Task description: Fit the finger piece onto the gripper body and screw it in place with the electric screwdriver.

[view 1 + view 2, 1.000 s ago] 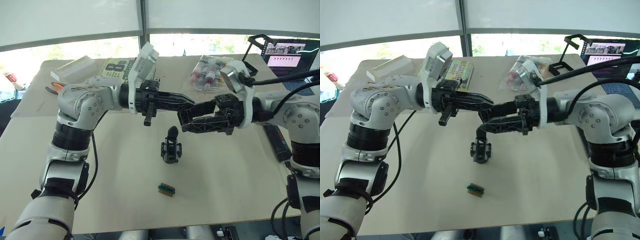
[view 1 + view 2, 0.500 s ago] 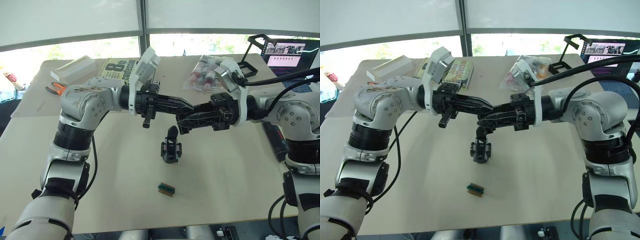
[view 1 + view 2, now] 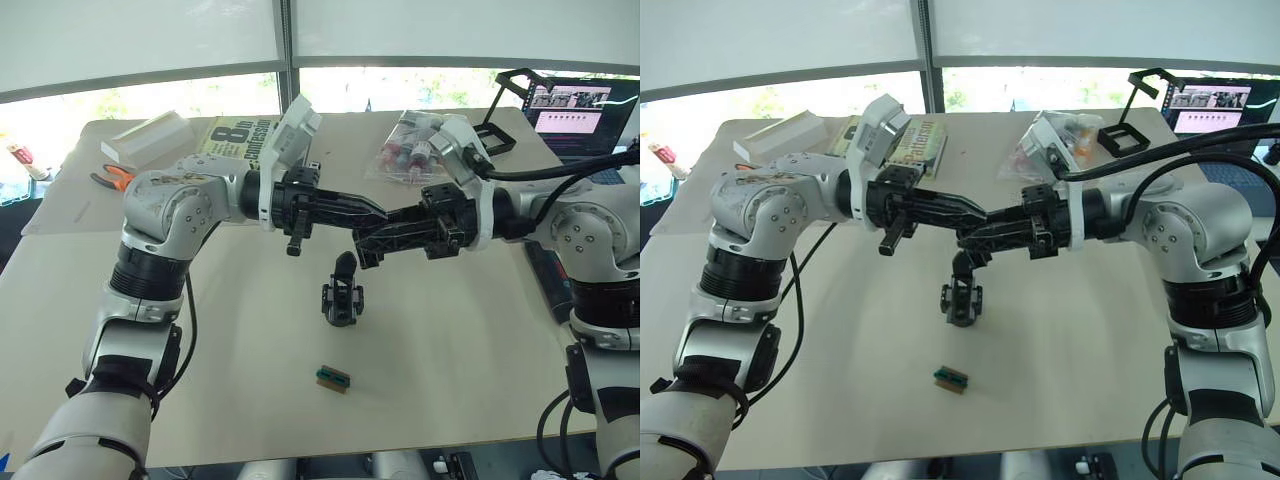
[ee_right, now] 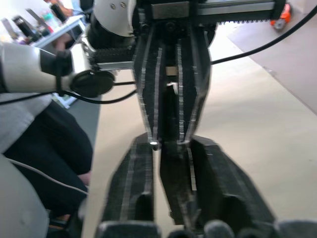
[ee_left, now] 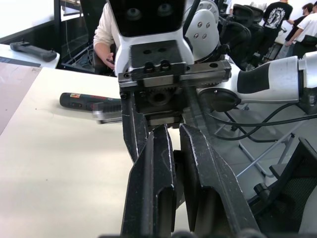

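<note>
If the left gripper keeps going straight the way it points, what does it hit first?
Most likely the right gripper: the left gripper points at it tip to tip above the table, fingertips nearly meeting. Whether they already touch is unclear.

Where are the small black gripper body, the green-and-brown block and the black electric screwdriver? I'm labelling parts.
Small black gripper body [image 3: 340,298]: left eye view, chunky base.
Green-and-brown block [image 3: 333,378]: left eye view, top face.
Black electric screwdriver [image 5: 81,100]: left wrist view, handle.

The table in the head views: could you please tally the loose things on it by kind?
Tools: 2 (electric screwdriver, orange-handled pliers)
Gripper body: 1
Green-and-brown block: 1
White box: 1
Book: 1
Bag of bottles: 1
Laptop: 1
Black stand: 1
Total: 9
</note>
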